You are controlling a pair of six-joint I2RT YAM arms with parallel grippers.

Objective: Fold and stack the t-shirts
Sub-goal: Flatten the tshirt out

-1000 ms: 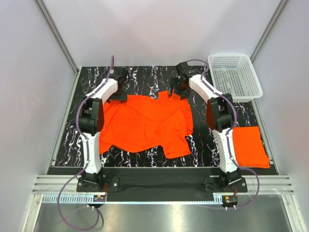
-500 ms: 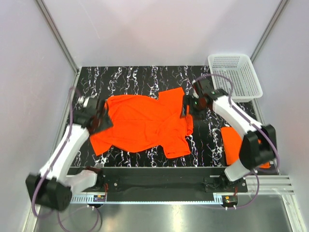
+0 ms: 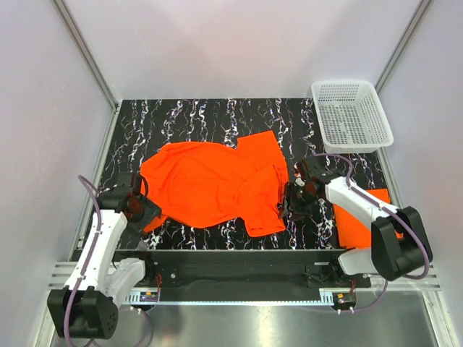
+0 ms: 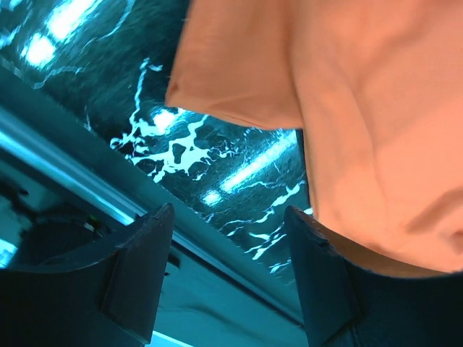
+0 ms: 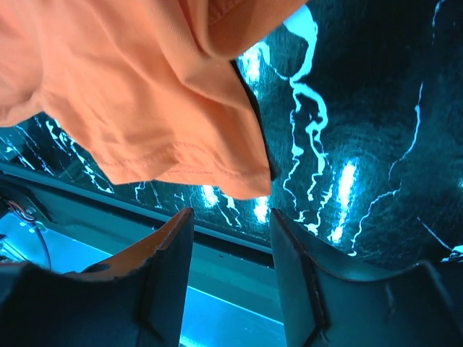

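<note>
Marbled table (image 3: 217,116) under t-shirts (image 3: 210,184) (white walls (image 3: 239,43))

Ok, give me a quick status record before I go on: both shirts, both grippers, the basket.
spread t-shirt: unfolded and rumpled, in the middle of the table
folded t-shirt: near right of the table, partly hidden by the right arm
left gripper: open, by the spread t-shirt's near-left corner, nothing held
right gripper: open, by the spread t-shirt's near-right corner, nothing held
basket: far right corner, apart from both shirts
</note>
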